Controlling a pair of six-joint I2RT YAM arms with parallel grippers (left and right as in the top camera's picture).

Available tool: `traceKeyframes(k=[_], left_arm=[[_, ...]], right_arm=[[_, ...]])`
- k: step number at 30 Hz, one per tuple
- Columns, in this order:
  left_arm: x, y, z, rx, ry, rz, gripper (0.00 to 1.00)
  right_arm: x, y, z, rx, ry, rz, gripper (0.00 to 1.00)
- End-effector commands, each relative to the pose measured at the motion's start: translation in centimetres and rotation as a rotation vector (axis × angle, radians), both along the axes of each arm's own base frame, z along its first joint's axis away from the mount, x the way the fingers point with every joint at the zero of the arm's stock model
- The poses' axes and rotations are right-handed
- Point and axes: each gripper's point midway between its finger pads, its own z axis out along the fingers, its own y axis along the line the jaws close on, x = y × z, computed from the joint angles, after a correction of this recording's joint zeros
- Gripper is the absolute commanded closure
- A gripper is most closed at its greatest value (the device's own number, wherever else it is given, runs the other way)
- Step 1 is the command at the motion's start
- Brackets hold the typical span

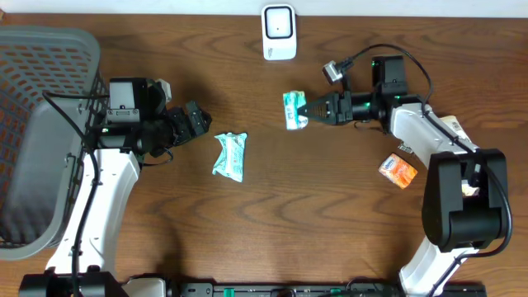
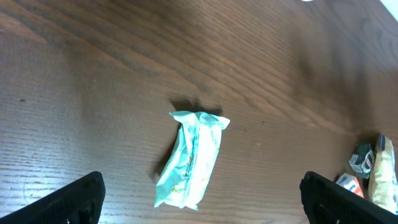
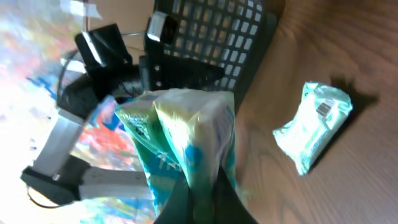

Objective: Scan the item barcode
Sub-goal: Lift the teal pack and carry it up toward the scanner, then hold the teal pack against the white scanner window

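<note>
- The right gripper [image 1: 304,110] is shut tight on one end of a soft green-and-white packet [image 1: 293,110]. It pinches only thin, crinkled film, so I judge the packet could slip or swing in the grip on the way to the scanner [image 1: 279,31].
- No barcode shows on the packet in the right wrist view. If the code faces away from the scanner or sits inside a fold, the read will likely fail.
- The creased wrapper could also bend the code and spoil a scan.
- The left gripper [image 1: 196,121] stands wide open and holds nothing. It is near a second packet [image 1: 230,155] that lies flat on the bench [image 1: 330,231]. If both arms reach toward the scanner together, they could meet.
- The held packet sticks out just ahead of the right gripper's fingertips, pointing toward the left arm, well apart from the second packet.
- The scanner stands near it, at the far edge of the bench. I cannot tell how high the packet is off the bench.
</note>
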Motion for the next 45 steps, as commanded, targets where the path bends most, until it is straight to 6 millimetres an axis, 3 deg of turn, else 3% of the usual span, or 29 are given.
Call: traceKeyframes(k=[1,6,9,11,13,16,17,20,23,27,31,35,37,40,45], left_arm=[[0.0,0.2,-0.2,0.011,0.0,-0.003,0.01],[0.0,0.2,-0.2,0.011,-0.001,-0.004,0.01],[0.0,0.2,-0.2,0.011,-0.001,-0.004,0.01],[0.0,0.2,-0.2,0.011,0.0,-0.004,0.01],[0.0,0.2,-0.2,0.011,0.0,-0.003,0.01],[0.0,0.2,-0.2,0.011,-0.001,-0.004,0.01],[0.0,0.2,-0.2,0.011,-0.001,-0.004,0.01],[0.0,0.2,-0.2,0.011,0.0,-0.004,0.01],[0.0,0.2,-0.2,0.011,-0.001,-0.004,0.01],[0.0,0.2,-0.2,0.011,-0.001,-0.004,0.01],[0.0,0.2,-0.2,0.011,0.0,-0.004,0.01],[0.0,0.2,-0.2,0.011,-0.001,-0.004,0.01],[0.0,0.2,-0.2,0.011,0.0,-0.003,0.01],[0.0,0.2,-0.2,0.011,-0.001,-0.004,0.01],[0.0,0.2,-0.2,0.011,-0.001,-0.004,0.01]], right_arm=[[0.0,-1.8,4.3,0.031,0.074,-0.023,0.99],[-1.1,-5.9,11.1,0.037,-0.088,-0.132,0.99],[-1.9,-6.4,12.9,0.036,-0.143,-0.147,0.99],[-1.9,-6.4,12.9,0.035,-0.154,-0.148,0.99],[-1.2,-6.2,12.4,0.003,-0.198,-0.185,0.99],[0.2,-4.8,9.7,-0.116,-0.178,-0.274,0.99],[0.9,-4.0,6.8,-0.257,-0.145,-0.339,0.99],[1.3,-3.6,1.6,-0.556,-0.122,-0.435,0.99],[1.5,-3.0,0.6,-0.664,-0.152,-0.464,0.99],[3.1,-3.0,1.1,-0.832,-0.23,-0.53,0.99],[6.4,-2.4,3.0,-1.008,-0.318,-0.525,0.99],[11.7,-1.3,5.0,-1.105,-0.445,-0.575,0.99],[16.4,-1.6,5.6,-1.248,-0.596,-0.717,0.99],[19.9,-1.1,5.4,-1.345,-0.772,-0.804,0.99],[23.5,0.8,3.7,-1.472,-1.023,-0.811,0.99]])
